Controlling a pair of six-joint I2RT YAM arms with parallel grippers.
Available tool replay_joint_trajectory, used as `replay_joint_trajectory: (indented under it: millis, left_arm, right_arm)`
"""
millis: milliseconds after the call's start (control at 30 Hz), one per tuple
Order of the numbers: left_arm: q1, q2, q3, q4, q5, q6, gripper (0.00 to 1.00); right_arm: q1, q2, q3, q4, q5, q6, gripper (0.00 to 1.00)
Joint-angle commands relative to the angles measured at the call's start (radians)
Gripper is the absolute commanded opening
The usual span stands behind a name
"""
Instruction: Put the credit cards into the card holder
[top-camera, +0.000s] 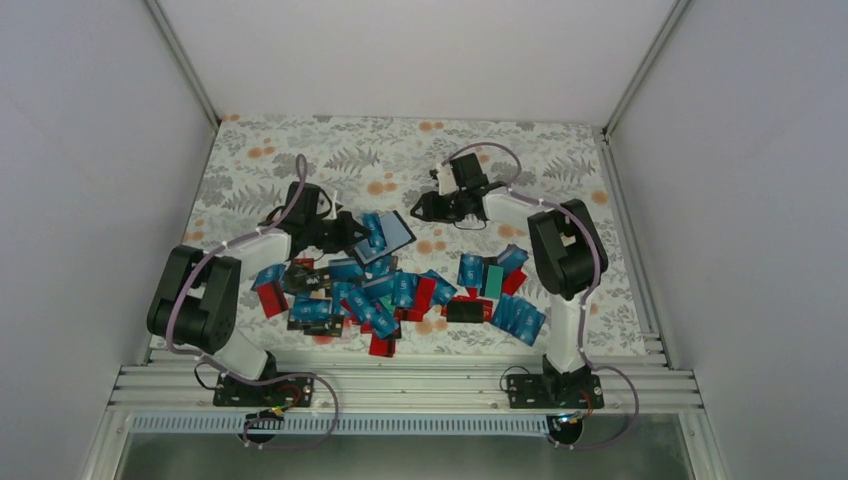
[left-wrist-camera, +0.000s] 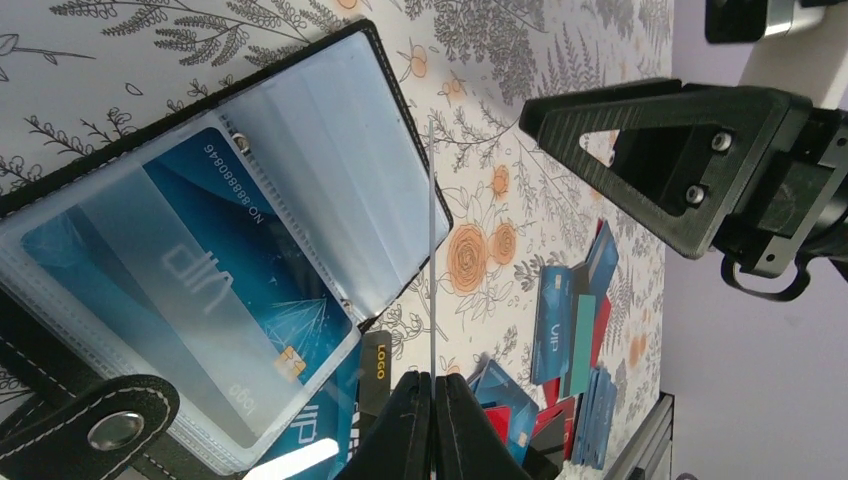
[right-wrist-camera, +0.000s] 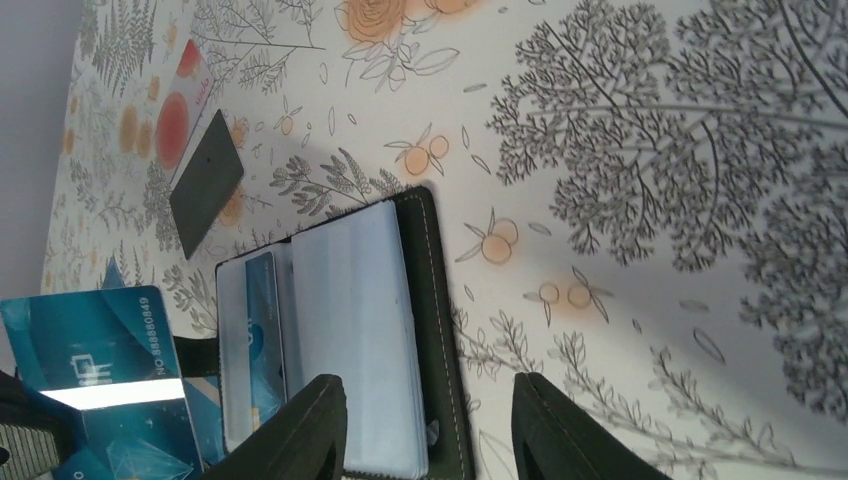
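Pinches thin blue credit card (right-wrist-camera: 100, 330) edge-on in closed left end effector (left-wrist-camera: 432, 425), open black card holder (left-wrist-camera: 320, 160) just frame-left; right end effector (right-wrist-camera: 430, 430) half-open, empty, above holder.

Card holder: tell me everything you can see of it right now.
The card holder is a black, leather-looking case with stitched edges, lying open on the floral table. Its clear plastic sleeves face up; one holds a blue card, the next looks empty. A snap strap with a metal stud sticks out at one side. Nothing grips it.
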Motion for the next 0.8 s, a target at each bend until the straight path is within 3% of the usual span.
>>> replay_joint_trajectory:
  millis: [0, 233, 767]
  left_arm:
    - [0.012, 0.044, 0.04, -0.046, 0.051, 0.04, 0.02]
    - [0.024, 0.127, 0.069, -0.064, 0.066, 0.061, 0.02]
    - [0.053, 0.27, 0.128, -0.057, 0.213, 0.024, 0.02]
  right_arm:
    - [0.011, 0.051, 0.064, -0.009, -0.016, -0.011, 0.4]
    - [0.028, 0.115, 0.082, -0.009, -0.047, -0.014, 0.27]
    - [0.051, 0.151, 0.068, -0.001, -0.066, -0.016, 0.17]
